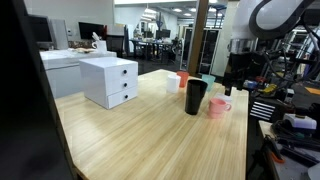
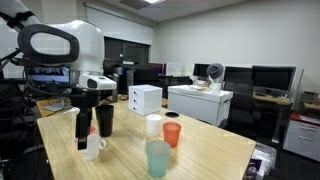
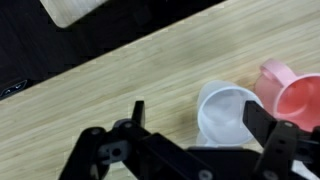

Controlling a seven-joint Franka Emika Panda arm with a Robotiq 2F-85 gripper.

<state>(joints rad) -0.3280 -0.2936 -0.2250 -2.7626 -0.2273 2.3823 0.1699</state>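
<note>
White cup (image 3: 228,112), seen from above in the wrist view, sits on the table right under the gripper (image 3: 200,120), in the gap between its 2 fingers and closer to 1 of them. The gripper is spread wide and grasps nothing; neither finger (image 3: 137,112) touches the cup's rim. It hangs above the cup, with wood showing between the other finger and the cup.

Just past the cup, on the outer side of the nearer finger, stands a pink mug (image 3: 291,93) with a reddish inside, close against the white cup; the pictures do not settle whether the 2 touch. In an exterior view the pink mug (image 1: 218,107) stands below and just in front of the gripper.

Beside the gripper, near the mug, a tall black cup (image 1: 195,97) stands upright.

Farther from the gripper, an orange cup (image 2: 172,133), a second white cup (image 2: 153,125) and a teal cup (image 2: 158,158) form a loose group on the light wooden table (image 1: 140,135).

Farthest off, well apart from the gripper, a white box with 3 drawers (image 1: 110,82) rests near the table's far edge.
</note>
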